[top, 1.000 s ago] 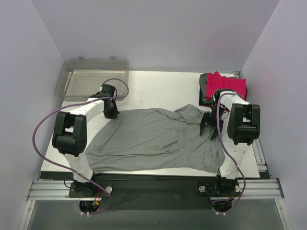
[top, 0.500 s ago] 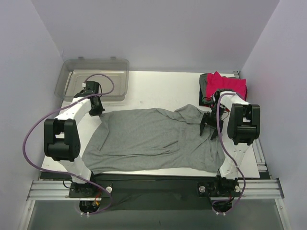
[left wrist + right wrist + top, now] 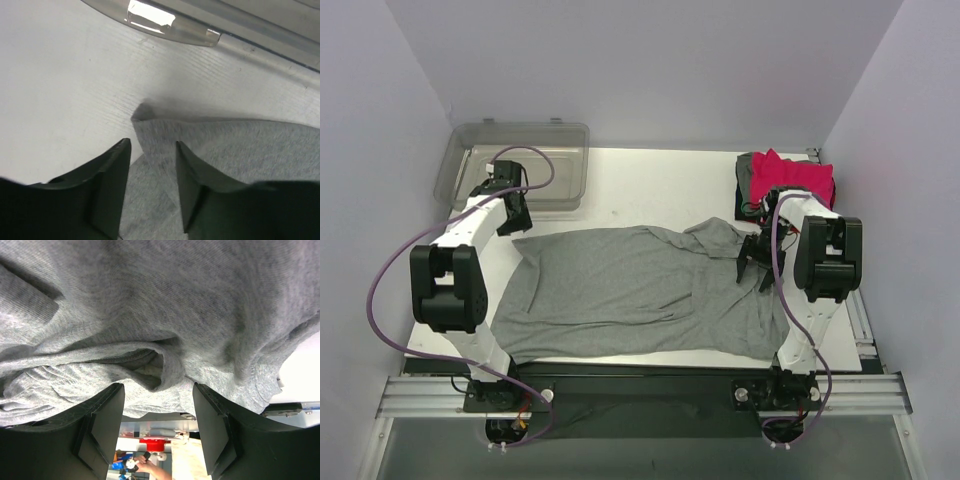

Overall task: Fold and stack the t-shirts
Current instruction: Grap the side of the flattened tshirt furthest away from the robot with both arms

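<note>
Spreading over most of the white worktop (image 3: 650, 180), the grey t-shirt (image 3: 630, 290) lies open but uneven: its right side is heaped into ridges and its near hem runs close to the front edge. A clear bin (image 3: 520, 150) sits at the far left corner and a stack of folded shirts (image 3: 790, 178), pink-red on top, at the far right. The right end effector (image 3: 157, 387) is spread over a thick bunched ridge, pinching nothing. The left end effector (image 3: 152, 145) is also spread, straddling the shirt's curled far-left corner (image 3: 142, 112) just short of the bin. Closing on the ridge would likely catch several layers and drag the whole shirt askew. A shallow bite on the curled corner could slip, and any pull toward the arms might slide the hem off the edge.
</note>
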